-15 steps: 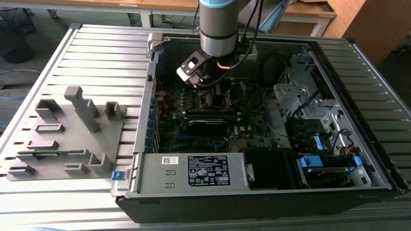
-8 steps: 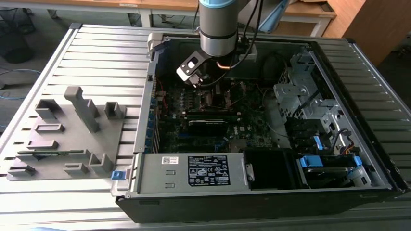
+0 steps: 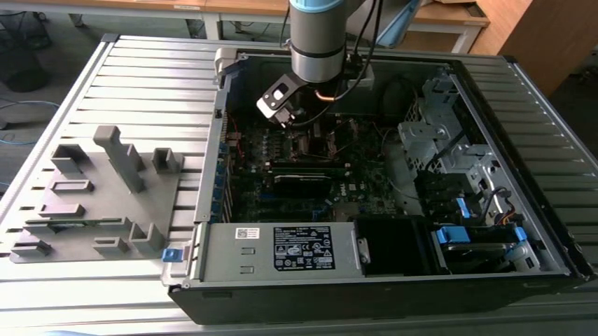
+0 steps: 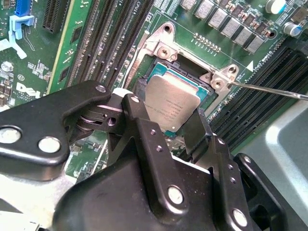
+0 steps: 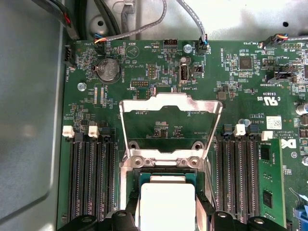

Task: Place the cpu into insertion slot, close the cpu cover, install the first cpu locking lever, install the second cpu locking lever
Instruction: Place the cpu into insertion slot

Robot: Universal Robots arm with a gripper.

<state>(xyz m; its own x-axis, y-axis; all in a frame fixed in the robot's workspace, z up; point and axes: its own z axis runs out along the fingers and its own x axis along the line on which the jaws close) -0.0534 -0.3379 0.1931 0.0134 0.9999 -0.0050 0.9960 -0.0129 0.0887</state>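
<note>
In the second wrist view my gripper (image 4: 168, 118) is shut on the cpu (image 4: 171, 98), a flat square silver-grey chip held by its edges between two black fingers (image 4: 137, 113). The chip hangs slightly tilted just above the insertion slot (image 4: 190, 67), a dark square socket with a metal rim on the green motherboard. In the first wrist view the cpu (image 5: 166, 199) sits over the insertion slot (image 5: 166, 172), and the cpu cover (image 5: 168, 101), a thin silver frame, stands swung open behind it. In the exterior view the gripper (image 3: 285, 112) reaches down into the open computer case (image 3: 374, 280).
Long black memory slots (image 5: 91, 178) flank the socket on both sides. A thin metal locking lever (image 4: 269, 90) sticks out beside the socket. A grey fixture board (image 3: 94, 196) lies on the slatted table at the exterior view's left. Drive cages and cables (image 3: 449, 147) fill the case's other side.
</note>
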